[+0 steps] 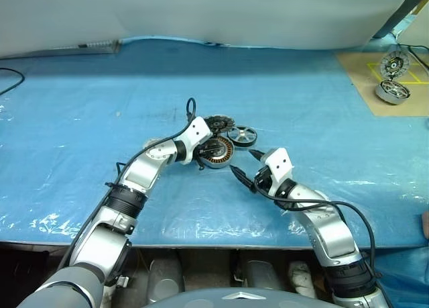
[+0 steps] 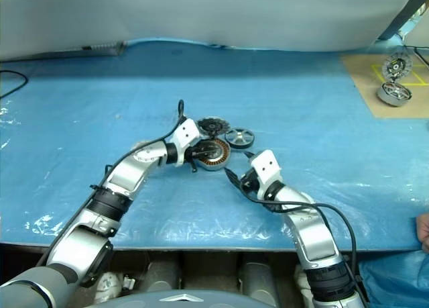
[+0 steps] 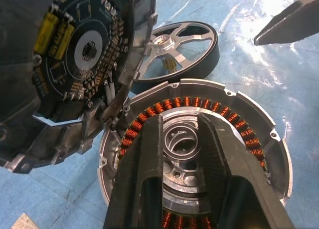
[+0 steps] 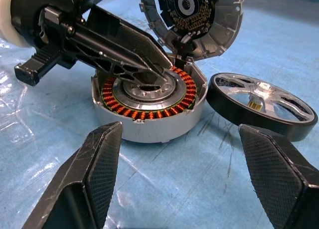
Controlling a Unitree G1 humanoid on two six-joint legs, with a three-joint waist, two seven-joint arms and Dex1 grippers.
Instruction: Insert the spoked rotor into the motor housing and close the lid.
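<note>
Right wrist view gives me the clearest read: the motor housing (image 4: 149, 107) sits on the blue-covered table (image 1: 80, 107) with its ring of copper windings bare, because the lid (image 4: 192, 19) is swung up on its hinge at the far edge, circuit side facing me. That leaves the well free for the spoked rotor (image 4: 261, 104), which lies flat on the table just beside the housing, on my right, not yet inside.

My left hand (image 3: 182, 139) reaches in from the left, angled slightly downward, its two fingers close together over the silver centre hub. I cannot tell whether they pinch the hub or only rest on it; I judge they are there to steady the housing. The raised lid stands right next to this hand.

My right hand (image 4: 182, 174) hovers near the housing on the near side, fingers spread wide and holding nothing, pointing forward and leftward, nearly level. From this pose I judge it is lined up to take the rotor by its black rim.
</note>
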